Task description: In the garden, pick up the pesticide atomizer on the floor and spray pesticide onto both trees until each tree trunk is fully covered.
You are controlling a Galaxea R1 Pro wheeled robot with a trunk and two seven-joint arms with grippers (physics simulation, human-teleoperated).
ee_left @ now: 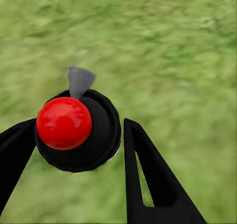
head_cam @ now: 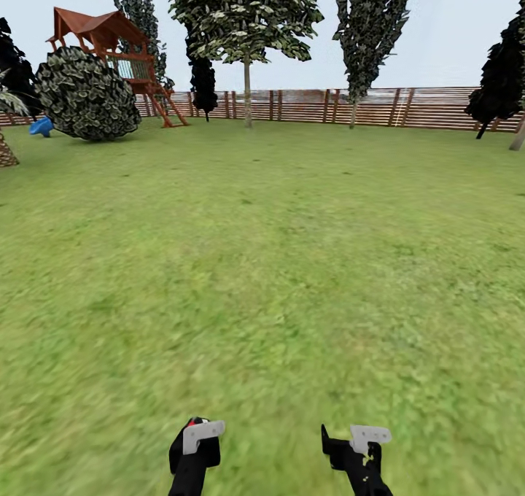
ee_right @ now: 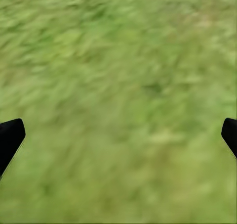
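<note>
My left gripper (ee_left: 74,150) was clamped on the pesticide atomizer (ee_left: 79,130), a round black body with a red ball top and a small grey nozzle, held low over the blurred green lawn (head_cam: 277,262). My right gripper (ee_right: 118,135) hung spread wide, empty, above grass. Ahead stood a brown slatted wooden fence (head_cam: 437,106) and a wooden play tower (head_cam: 109,44).

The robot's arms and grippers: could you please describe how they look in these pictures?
In the head view both arms are matte black, each ending in a flat grey-white plate: the left gripper and the right gripper. In the left wrist view the fingers are black, tapering wedges, one with a slot cut through it. The right wrist view shows black fingertips at the picture's edges. No cables or markings are visible.
</note>
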